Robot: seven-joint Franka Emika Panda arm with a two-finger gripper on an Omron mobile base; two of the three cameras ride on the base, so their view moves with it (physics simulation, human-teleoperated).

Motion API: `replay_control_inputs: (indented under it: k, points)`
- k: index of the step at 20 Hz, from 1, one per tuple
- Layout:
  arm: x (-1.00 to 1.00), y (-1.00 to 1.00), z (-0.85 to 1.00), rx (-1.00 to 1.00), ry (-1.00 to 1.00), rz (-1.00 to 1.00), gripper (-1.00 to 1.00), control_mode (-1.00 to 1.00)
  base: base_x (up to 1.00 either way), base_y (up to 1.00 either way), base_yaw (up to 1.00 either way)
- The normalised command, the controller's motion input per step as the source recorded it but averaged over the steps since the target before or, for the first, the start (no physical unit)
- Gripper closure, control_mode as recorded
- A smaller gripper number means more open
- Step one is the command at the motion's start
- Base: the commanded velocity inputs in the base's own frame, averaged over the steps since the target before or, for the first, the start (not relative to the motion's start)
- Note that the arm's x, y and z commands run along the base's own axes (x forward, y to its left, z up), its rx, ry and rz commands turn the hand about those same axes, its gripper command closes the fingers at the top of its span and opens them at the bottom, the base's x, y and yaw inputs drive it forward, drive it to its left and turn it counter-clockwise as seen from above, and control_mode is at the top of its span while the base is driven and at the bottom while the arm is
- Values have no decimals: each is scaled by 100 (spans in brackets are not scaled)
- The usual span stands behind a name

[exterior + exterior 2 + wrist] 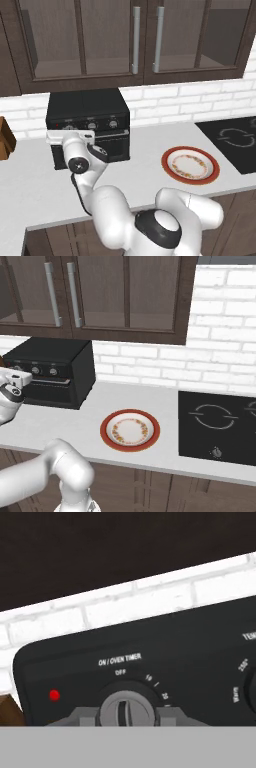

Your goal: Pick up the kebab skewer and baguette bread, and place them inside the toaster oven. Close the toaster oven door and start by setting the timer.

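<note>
Hand view: the gripper (127, 716) is clenched on the timer knob (126, 708), one finger at each side of it; the dial reads ON / OVEN TIMER with OFF above, and a red light (54, 695) glows near the panel's left end; left base view: the plate (190, 165) lies near the worktop's (35, 195) front edge, right of the arm, with the cooktop (234, 139) at the right end; farther back, the toaster oven (87, 116) stands against the brick wall (180, 104), its toaster oven door (116, 145) upright and shut; cabinets (125, 40) hang above.
</note>
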Motion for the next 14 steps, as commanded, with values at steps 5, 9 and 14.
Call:
replay_control_inputs:
  k: [5,9,14]
  points:
    - [0,0,0,15,-4,-6,100,-100,0,0,0]
    - [0,0,-5,17,-3,-9,100,-100,0,0,0]
    - [0,0,-1,19,-2,-10,100,-100,0,0,0]
